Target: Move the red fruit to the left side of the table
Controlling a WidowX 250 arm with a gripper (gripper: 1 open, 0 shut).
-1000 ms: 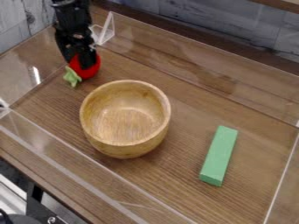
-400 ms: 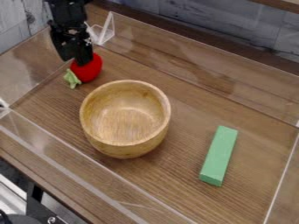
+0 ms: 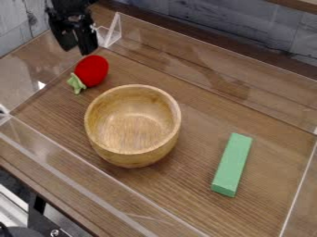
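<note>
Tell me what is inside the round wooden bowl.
Nothing can be seen in the wooden bowl but its bare floor and inner wall. The side nearest the camera hides only its own outside and the tabletop directly beneath it.

bowl (image 3: 133, 126): blocks low passage | strip between bowl and green block (image 3: 232, 165): open (bare wood)

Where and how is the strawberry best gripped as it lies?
Probably by the wide red body of the strawberry, from above, one finger on either long side. It lies on its side, its green cap pointing toward the near-left of the picture, and the bowl sits close by, so coming straight down seems safest.
</note>
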